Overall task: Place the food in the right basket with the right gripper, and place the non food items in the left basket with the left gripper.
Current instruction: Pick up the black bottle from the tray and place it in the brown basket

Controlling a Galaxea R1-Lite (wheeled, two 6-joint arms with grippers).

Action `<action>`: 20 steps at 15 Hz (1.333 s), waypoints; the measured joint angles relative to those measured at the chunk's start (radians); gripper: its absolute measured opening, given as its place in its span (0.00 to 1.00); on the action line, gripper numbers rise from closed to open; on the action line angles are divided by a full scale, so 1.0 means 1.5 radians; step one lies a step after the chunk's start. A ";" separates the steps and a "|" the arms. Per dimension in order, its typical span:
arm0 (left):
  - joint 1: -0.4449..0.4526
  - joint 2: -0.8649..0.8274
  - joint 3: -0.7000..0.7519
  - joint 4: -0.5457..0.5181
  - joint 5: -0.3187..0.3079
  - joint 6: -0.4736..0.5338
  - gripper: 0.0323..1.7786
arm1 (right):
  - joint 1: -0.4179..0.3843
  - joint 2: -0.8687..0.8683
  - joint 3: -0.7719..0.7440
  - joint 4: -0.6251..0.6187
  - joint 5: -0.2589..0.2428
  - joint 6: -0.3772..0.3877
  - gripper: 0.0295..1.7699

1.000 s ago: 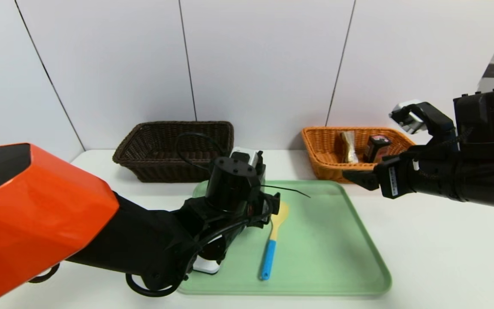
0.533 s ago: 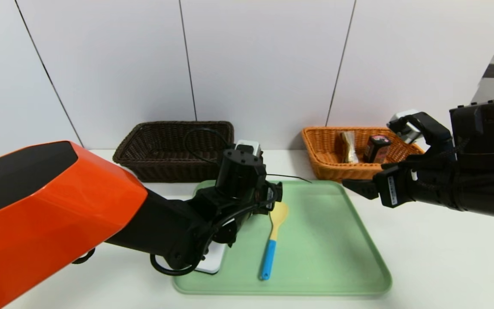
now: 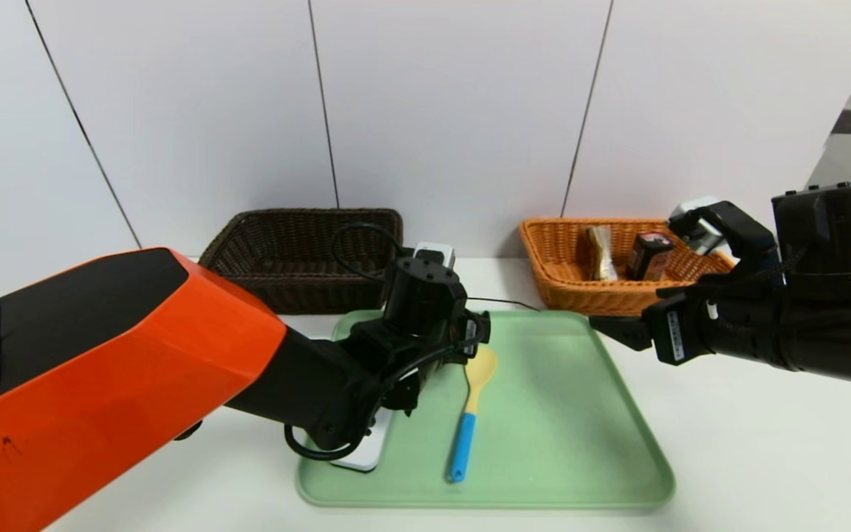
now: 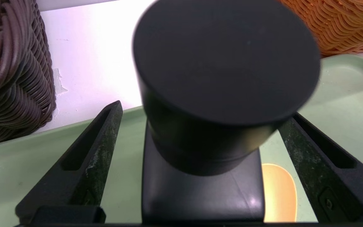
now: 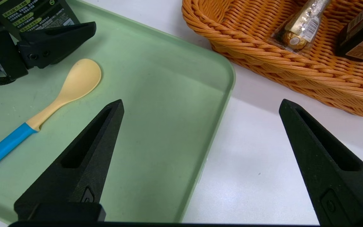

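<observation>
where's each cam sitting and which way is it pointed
Head: high on the robot, looking forward and down at the green tray; both arms show.
Left wrist: behind the open left gripper, which straddles the black bottle.
Right wrist: behind the open right gripper, over the tray edge toward the orange basket.
All three views share the yellow spoon.

Black bottle (image 4: 225, 63) fills the left wrist view, cap blurred, base cut off by the frame edge; in head view it sits behind the left arm (image 3: 137, 355), beside the tray's (image 3: 566, 414) far-left part. White case (image 3: 357, 459) mostly hidden under that arm. Bottle label text in right wrist view too small to read. Small dark box (image 5: 362, 34) cut off by frame edge.
</observation>
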 joint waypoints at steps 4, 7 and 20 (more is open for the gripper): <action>0.001 0.004 -0.001 0.000 0.000 0.000 0.75 | 0.000 -0.002 0.012 0.000 0.001 0.000 0.96; 0.001 0.004 -0.001 0.002 0.000 0.001 0.52 | 0.000 -0.005 0.018 0.000 0.001 -0.001 0.96; -0.012 -0.197 -0.120 0.282 -0.089 -0.010 0.33 | 0.000 -0.010 0.015 0.002 -0.010 0.057 0.96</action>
